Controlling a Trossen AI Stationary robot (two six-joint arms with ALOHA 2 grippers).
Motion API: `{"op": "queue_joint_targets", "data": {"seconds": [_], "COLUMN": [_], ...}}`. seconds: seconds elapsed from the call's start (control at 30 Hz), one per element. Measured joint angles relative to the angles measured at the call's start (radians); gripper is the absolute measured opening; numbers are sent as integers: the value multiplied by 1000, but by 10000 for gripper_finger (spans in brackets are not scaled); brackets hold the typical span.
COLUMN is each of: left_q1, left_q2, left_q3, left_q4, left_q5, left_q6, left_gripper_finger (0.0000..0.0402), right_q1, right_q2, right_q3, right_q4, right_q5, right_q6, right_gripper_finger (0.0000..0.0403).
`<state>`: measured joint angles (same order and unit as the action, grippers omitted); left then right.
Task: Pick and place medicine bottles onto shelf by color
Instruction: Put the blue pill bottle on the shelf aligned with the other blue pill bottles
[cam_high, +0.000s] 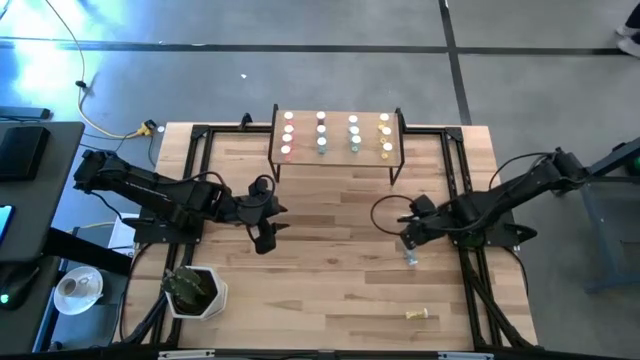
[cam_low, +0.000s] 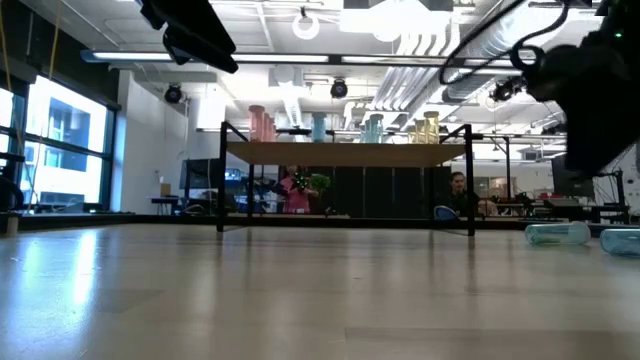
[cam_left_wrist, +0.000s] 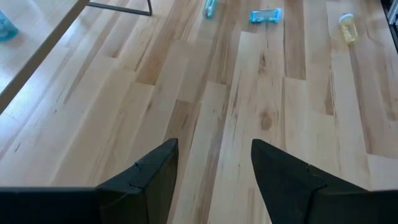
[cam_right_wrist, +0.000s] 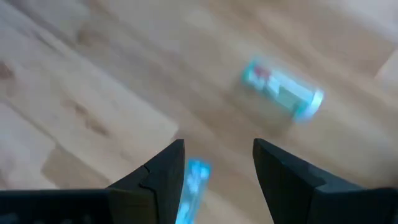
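The shelf (cam_high: 336, 135) stands at the far edge of the worktop (cam_high: 330, 290) and already carries most of the medicine bottles (cam_high: 321, 132), upright in four colour columns: red or pink, blue, green, yellow. Three are left lying on their sides on the worktop's right half: two blue bottles, one (cam_right_wrist: 283, 88) just ahead of the right gripper (cam_right_wrist: 214, 162) and the other (cam_right_wrist: 191, 186) almost under its fingers, and a yellow bottle (cam_high: 421, 314) nearer the front edge. The right gripper hovers low above the blue pair with its fingers spread and nothing held; the blur leaves me unsure which of the two it is lined up on, though the nearer one seems likelier. The left gripper (cam_high: 264, 222) waits over the left-centre of the worktop, also released and empty. These bottles look like small, light, rigid plastic cylinders with smooth sides, so they will probably roll or skid at the slightest nudge rather than resist, and a finger landing off-centre could flick one away. I would judge the best hold to be across the coloured body, with the fingers closing square to the long axis near its middle, not over the white cap, where the grip could slip off the end. Modest squeeze should do, since the weight is trivial.
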<state>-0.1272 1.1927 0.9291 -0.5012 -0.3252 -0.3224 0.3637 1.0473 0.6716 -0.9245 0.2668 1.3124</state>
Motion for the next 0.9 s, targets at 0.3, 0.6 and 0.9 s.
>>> {"op": "queue_joint_targets", "data": {"seconds": [0.3, 0.6, 0.9], "left_q1": [0, 0, 0], "left_q2": [0, 0, 0], "left_q3": [0, 0, 0], "left_q4": [0, -1, -1], "left_q5": [0, 0, 0], "left_q6": [-15, -34, -34], "left_gripper_finger": [193, 193, 193], "right_q1": [39, 39, 39], "right_q2": [0, 0, 0], "right_q3": [-60, -61, -61], "right_q4": [30, 76, 95], "right_q5": [-124, -135, -246], "right_q6": [57, 13, -549], "right_gripper_finger": [181, 181, 181]}}
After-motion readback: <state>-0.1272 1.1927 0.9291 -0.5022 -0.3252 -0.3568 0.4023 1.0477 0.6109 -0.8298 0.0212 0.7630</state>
